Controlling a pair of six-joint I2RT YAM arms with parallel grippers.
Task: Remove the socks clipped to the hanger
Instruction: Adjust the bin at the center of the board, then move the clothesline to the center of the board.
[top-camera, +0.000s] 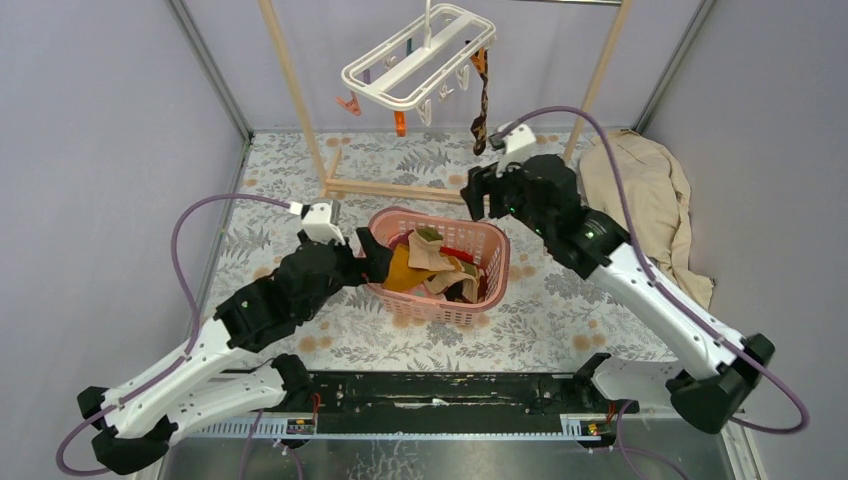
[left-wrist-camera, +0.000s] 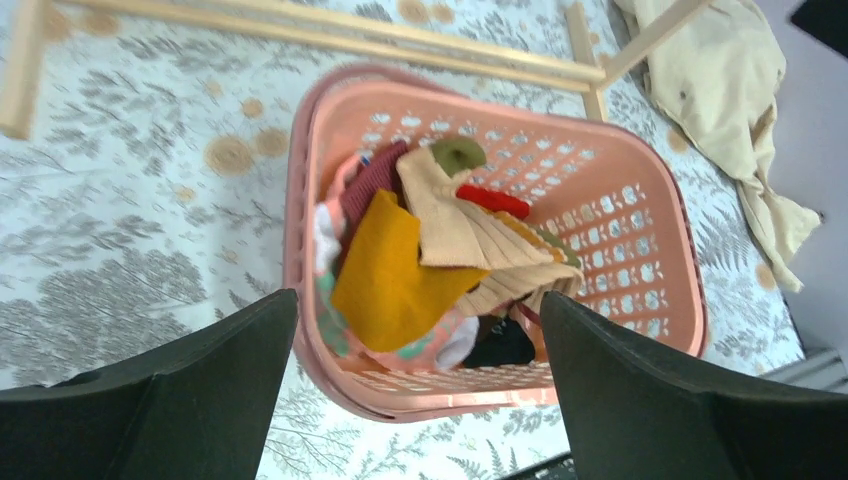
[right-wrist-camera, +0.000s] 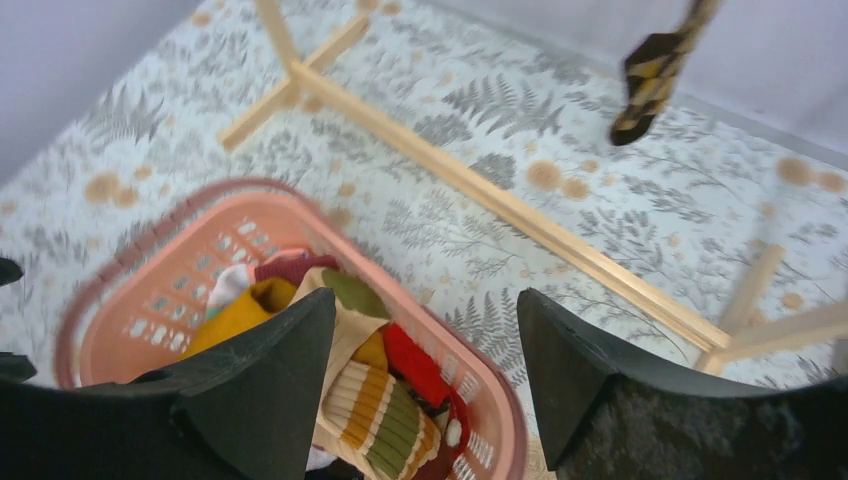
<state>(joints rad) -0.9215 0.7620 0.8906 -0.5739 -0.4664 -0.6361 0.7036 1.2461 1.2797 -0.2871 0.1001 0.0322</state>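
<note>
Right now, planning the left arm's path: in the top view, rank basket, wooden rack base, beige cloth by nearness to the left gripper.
1. Pink basket, right beside left gripper.
2. Wooden rack base, behind it.
3. Beige cloth, far right.

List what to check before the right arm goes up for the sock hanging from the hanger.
1. Right gripper open and empty: ok.
2. Left gripper open and empty, over the basket: ok.
3. Argyle sock hanging from the right end of the hanger: ok.
4. Sock lined up between the right fingers: not ok; in the right wrist view it hangs off to the upper right.
5. Basket upright to take the sock: ok.
6. Height gap from right gripper to sock: cannot tell.
</note>
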